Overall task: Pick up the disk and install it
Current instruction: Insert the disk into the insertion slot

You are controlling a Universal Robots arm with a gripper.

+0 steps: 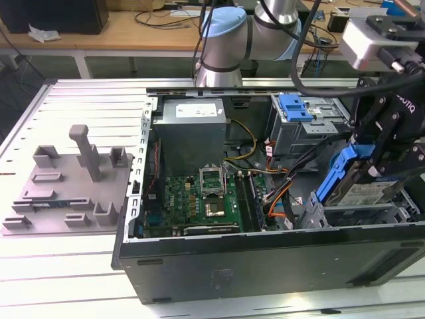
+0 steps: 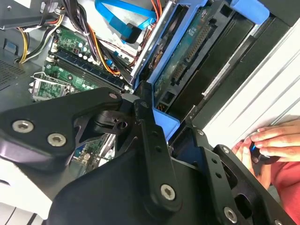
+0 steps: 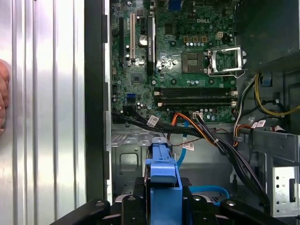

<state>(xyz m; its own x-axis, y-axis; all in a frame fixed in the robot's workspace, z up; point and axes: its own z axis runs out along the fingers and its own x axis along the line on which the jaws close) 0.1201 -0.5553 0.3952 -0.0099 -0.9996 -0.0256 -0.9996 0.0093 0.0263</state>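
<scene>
Exterior view: disk (image 1: 364, 193) between jaws, aslant

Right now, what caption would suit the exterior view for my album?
The end effector holds the blue-framed disk tilted over the drive cage of an open computer case.

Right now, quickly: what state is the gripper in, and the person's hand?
Gripper: shut on the flat rectangular silver disk in its blue plastic bracket.
Person's hand: holding a small dark object.
</scene>
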